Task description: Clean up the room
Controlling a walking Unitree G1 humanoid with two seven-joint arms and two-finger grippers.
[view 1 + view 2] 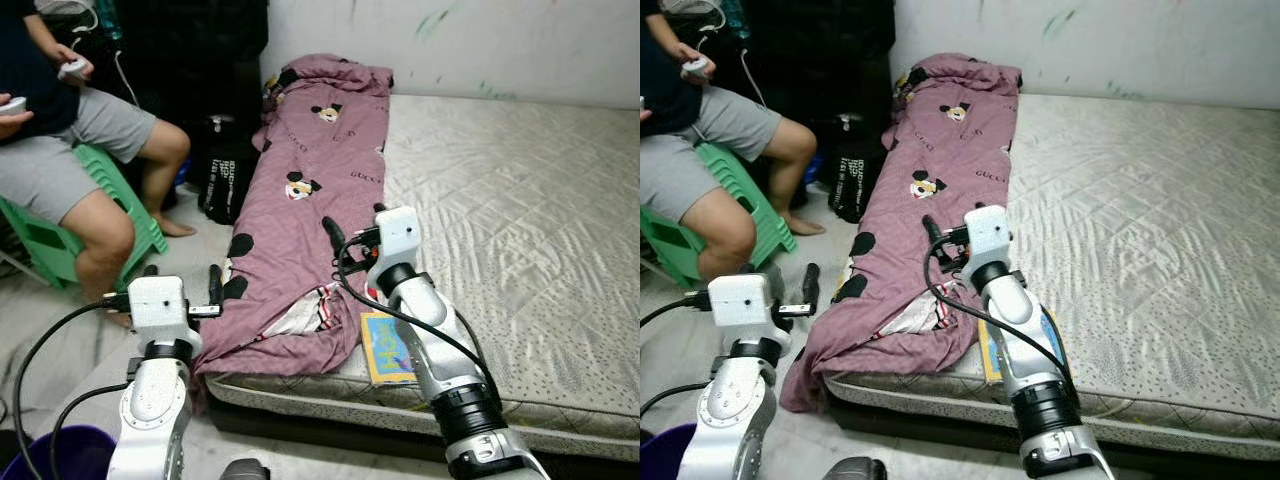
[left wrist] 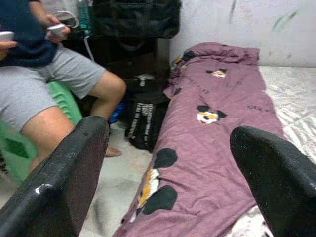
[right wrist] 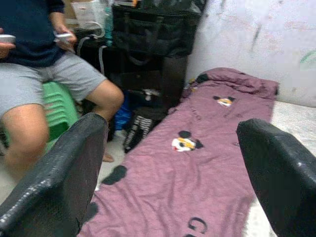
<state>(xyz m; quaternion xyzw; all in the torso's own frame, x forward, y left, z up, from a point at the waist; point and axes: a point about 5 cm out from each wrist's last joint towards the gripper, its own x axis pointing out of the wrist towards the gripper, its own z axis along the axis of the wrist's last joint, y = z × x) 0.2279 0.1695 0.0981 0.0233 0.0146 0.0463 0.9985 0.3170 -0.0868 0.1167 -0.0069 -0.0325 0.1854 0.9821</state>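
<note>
scuffed white wall [image 1: 450, 40] — grey mattress [image 1: 520, 200]

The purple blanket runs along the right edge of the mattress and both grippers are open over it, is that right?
Not quite: the blanket runs along the left edge of the mattress, as the left eye view shows. The left gripper and right gripper are open, but only the right gripper is over it.

We log a home bedroom: low mattress [image 1: 520, 200], purple cartoon-print blanket [image 1: 310, 190], person on green plastic stool [image 1: 110, 190].
</note>
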